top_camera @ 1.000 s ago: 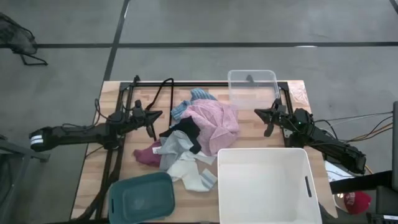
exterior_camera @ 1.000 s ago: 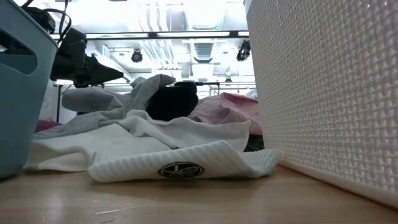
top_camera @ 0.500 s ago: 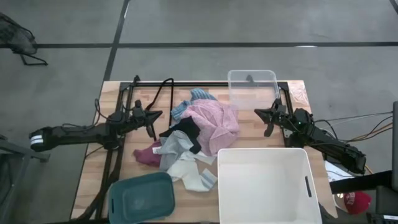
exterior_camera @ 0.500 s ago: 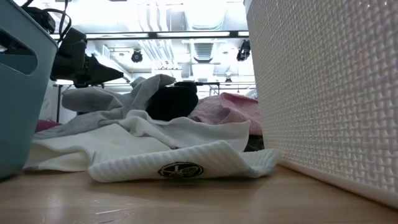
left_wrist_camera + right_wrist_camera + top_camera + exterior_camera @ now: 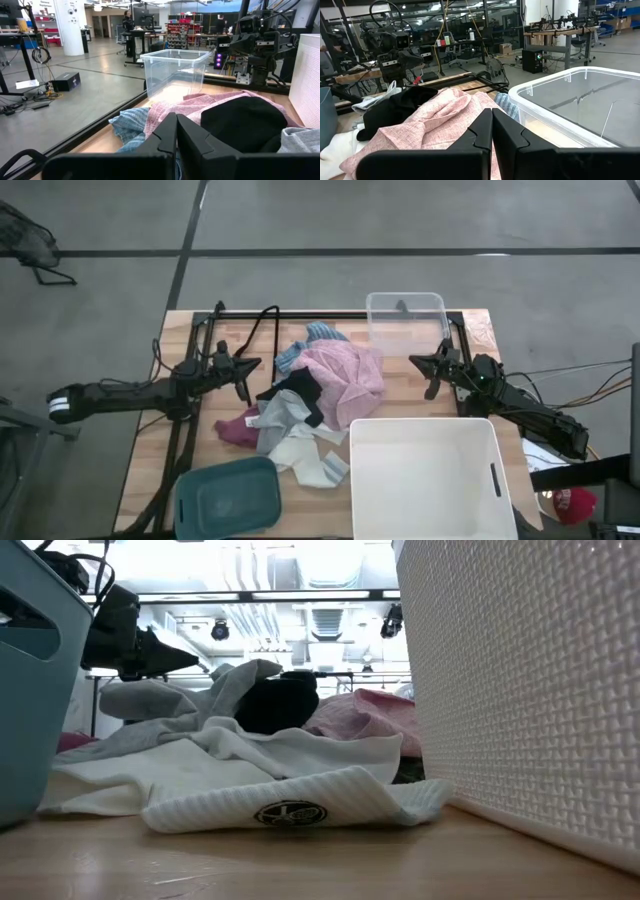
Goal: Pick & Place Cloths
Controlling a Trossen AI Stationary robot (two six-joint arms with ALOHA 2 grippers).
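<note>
A heap of cloths lies mid-table: a pink cloth [image 5: 345,375], a blue-striped one [image 5: 305,342] at the far side, a black one [image 5: 300,392], a grey one [image 5: 283,415], a maroon one [image 5: 236,428] and white pieces [image 5: 305,455] nearest me. My left gripper [image 5: 250,366] hovers shut just left of the heap, above the table. My right gripper [image 5: 420,364] hovers shut to the right of the pink cloth, near the clear bin. In the left wrist view the shut fingers [image 5: 176,131] point at the pink and black cloths.
A clear plastic bin [image 5: 405,320] stands at the far side, a large white bin [image 5: 425,475] at the near right, a teal bin [image 5: 228,498] at the near left. A black frame and cables [image 5: 240,320] run along the far left edge.
</note>
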